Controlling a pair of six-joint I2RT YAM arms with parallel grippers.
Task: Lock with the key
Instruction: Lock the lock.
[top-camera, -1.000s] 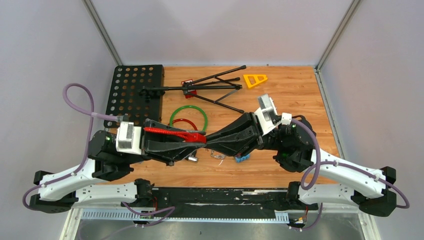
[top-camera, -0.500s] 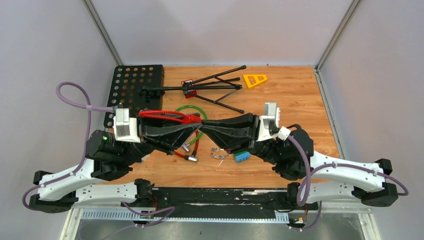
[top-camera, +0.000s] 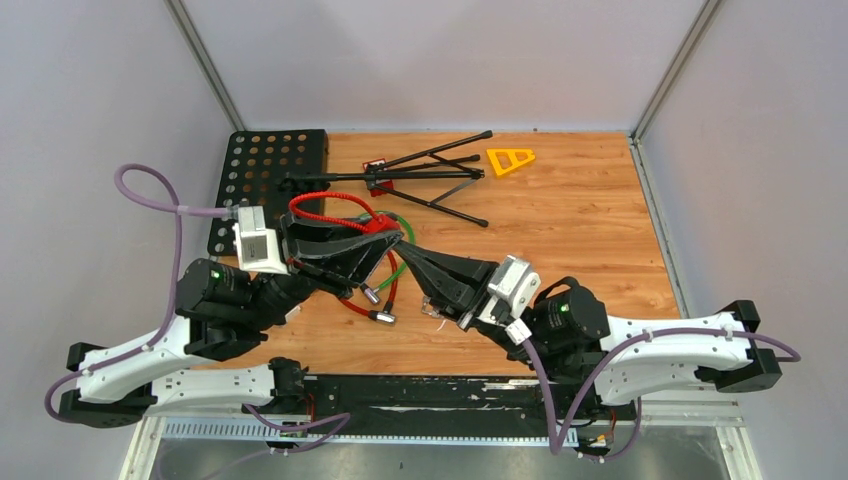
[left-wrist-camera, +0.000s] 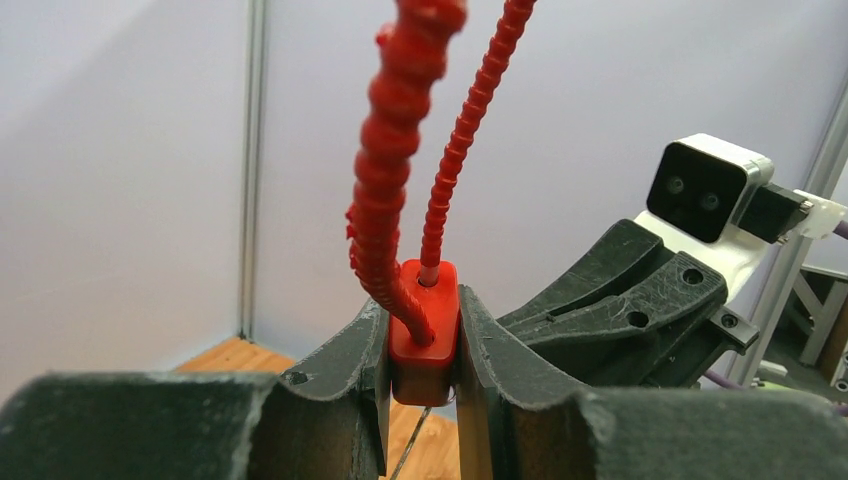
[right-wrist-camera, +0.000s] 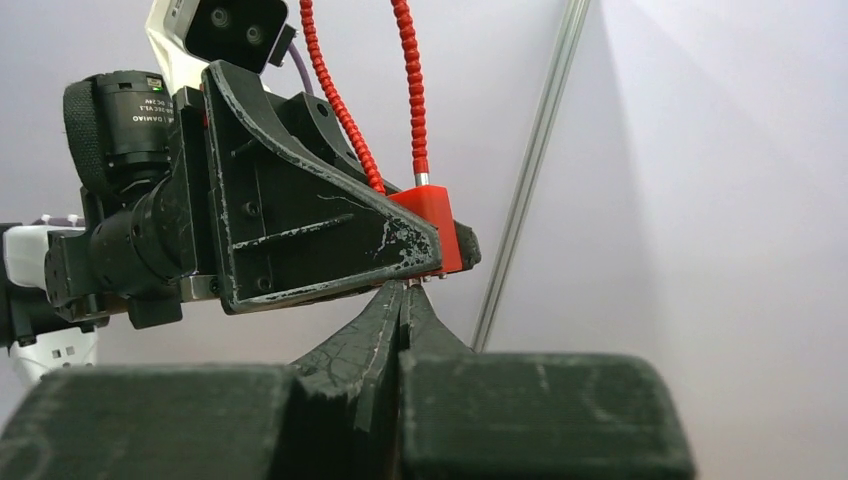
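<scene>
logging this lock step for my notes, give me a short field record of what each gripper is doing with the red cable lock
left gripper: shut on the red plastic lock body, one finger on each side
red ribbed cable: loops upward, both ends meet the lock body
right gripper: shut, tips just under the lock body's underside
between right tips: too small to tell

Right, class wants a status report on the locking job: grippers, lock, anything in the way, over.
Left gripper clamped on red lock body, held up off the table. Right gripper shut, tips just under it; contents unclear. Small metal piece between them. Over.
</scene>
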